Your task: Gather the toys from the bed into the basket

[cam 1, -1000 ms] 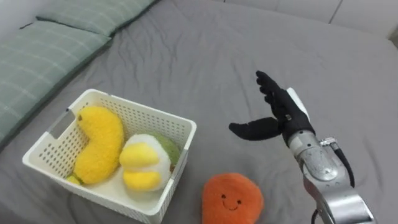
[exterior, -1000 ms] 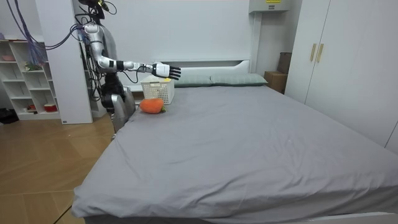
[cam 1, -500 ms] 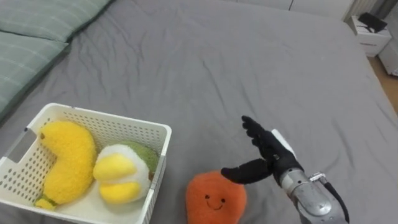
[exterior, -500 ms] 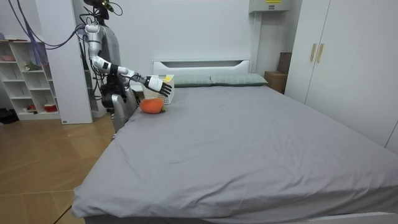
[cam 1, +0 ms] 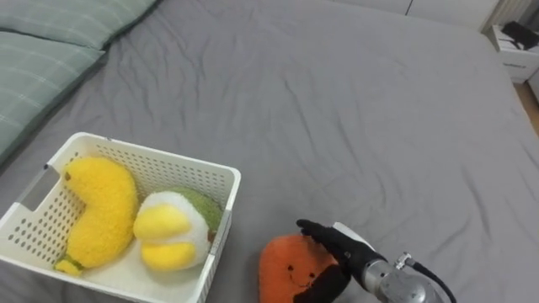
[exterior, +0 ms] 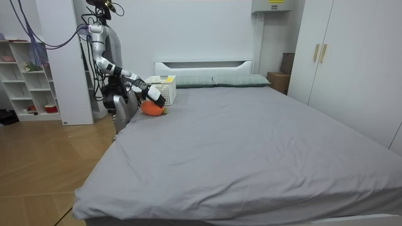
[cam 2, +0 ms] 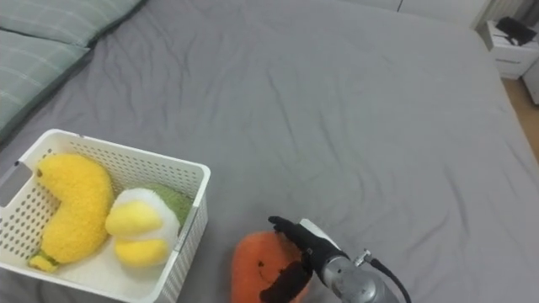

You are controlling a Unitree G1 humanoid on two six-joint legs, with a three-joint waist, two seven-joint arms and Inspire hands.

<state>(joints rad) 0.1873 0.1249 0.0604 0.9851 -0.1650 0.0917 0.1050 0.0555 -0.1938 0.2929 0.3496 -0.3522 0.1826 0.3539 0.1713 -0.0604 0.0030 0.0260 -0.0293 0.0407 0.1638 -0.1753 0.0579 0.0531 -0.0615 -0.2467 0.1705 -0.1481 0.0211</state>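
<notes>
Smooth grey bedsheet [cam 1: 379,101], right robot hand [cam 1: 344,250] open over fuzzy orange plush [cam 1: 280,266], perforated white basket [cam 1: 152,153] beside.

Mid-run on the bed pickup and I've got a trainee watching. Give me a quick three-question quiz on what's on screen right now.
1. True or false: the orange plush toy lies inside the white basket.
2. What is the right hand on? A: the basket's rim. B: the orange plush toy. C: a pillow.
3. How many plush toys are in the basket?

Key:
1. False. It lies on the grey bed beside the basket.
2. B. The fingers lie over its top and the thumb curls across its front.
3. Two: the yellow banana toy and the yellow and green toy.
</notes>
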